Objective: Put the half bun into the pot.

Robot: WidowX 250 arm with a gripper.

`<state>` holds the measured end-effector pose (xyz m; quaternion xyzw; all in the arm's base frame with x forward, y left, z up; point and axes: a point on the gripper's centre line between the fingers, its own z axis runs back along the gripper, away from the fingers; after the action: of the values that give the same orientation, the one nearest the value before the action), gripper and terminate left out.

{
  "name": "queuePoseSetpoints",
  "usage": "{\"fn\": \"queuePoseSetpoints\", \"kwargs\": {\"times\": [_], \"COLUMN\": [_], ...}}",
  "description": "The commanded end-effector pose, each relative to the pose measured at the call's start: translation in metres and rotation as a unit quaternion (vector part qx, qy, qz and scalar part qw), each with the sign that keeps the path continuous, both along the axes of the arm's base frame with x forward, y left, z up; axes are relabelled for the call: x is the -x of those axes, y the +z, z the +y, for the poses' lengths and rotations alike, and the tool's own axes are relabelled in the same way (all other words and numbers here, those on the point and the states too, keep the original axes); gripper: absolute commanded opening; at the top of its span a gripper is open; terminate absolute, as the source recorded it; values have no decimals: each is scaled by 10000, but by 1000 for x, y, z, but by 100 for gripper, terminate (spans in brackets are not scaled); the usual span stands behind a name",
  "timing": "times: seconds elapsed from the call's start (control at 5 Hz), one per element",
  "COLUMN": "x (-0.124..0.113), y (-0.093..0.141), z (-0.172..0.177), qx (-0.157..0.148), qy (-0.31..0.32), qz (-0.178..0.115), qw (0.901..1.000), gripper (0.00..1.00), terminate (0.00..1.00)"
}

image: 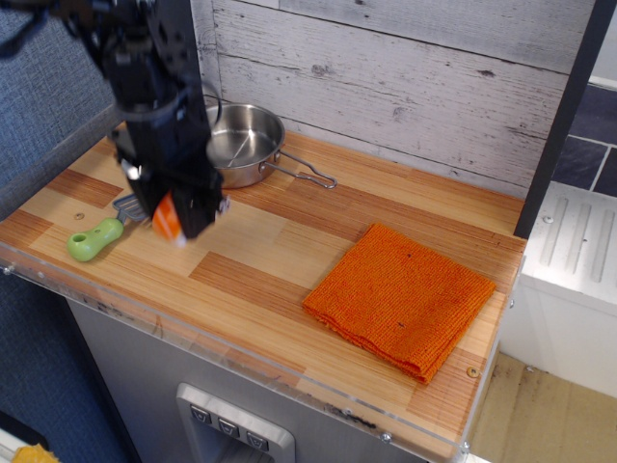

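Hand [181, 214] pinched on the half bun [168, 219], which shows as an orange and white patch between the dark fingers; bun is clear of the counter [289, 241], held in the air above the left part of the boards, just in front of the pot [241, 143]; frame is somewhat blurred around the arm, so the exact finger contact cannot be read. Progress, as judged: pick-up is done, bun is lifted; the carry to the pot is partway; the release into the pot is not yet done; pot looks empty as far as its visible inside shows, though the arm hides its left rim. What is left: bring the bun over the pot's opening, lower it inside the low wall, spread the fingers. Surroundings: green-handled spatula [94, 239] lies on the counter to the left of the hand and below it, its grey blade partly hidden behind the hand; it is not on the line between bun and pot. Folded orange cloth [400, 297] lies well apart to the right, out of the way. Pot's wire loop handle [307, 176] points right along the counter, away from the hand. Planked wall stands close behind the pot, so room behind it is short; nothing else seen between bun and pot.
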<state>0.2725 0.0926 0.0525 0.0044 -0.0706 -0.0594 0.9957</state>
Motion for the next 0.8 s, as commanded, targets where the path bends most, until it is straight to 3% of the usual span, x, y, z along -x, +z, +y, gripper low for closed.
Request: {"fn": "queuePoseSetpoints", "kwargs": {"times": [0.0,0.4,0.6], "x": [-46,-91,-110], "y": [31,32,22], "z": [17,45,39], "qx": [93,151,55], "qy": [153,371,344], "qz": [-529,-665,-613], "qw": [9984,9970,9975], "gripper": [0,0,0], "terminate": [0,0,0]}}
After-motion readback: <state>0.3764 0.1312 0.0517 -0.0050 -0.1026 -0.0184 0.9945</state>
